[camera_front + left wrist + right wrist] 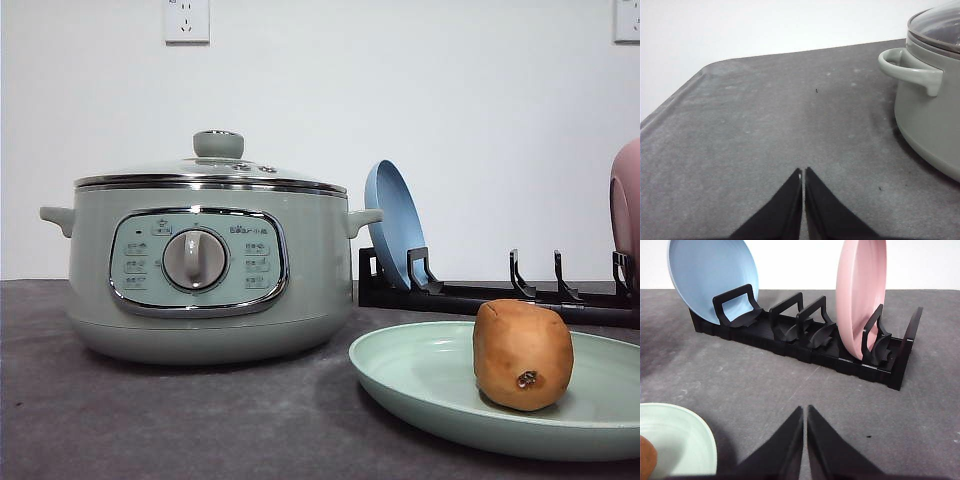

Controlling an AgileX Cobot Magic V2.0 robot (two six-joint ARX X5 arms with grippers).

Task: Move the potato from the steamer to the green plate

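Grey surface (180, 420) carried everything you worked with. At the left, your steamer (205, 270) sat with its glass lid (215, 165) on. The left gripper (803, 172) hung over bare surface beside it, jaws clenched on nothing. Further right, the potato (523, 355) rested upright on the green plate (420, 375). Behind stood a black rack (805, 342) with a blue plate (710, 277) and a pink dish (860, 295). Your right gripper (805, 410) faced it, jaws likewise clenched and empty.

Left gripper (803, 172) has two matte black fingers (785, 205), broad at the base and tapering to thin pointed tips. Right gripper (805, 410) matches: two smooth black wedge-shaped fingers (827, 450), without markings or screws
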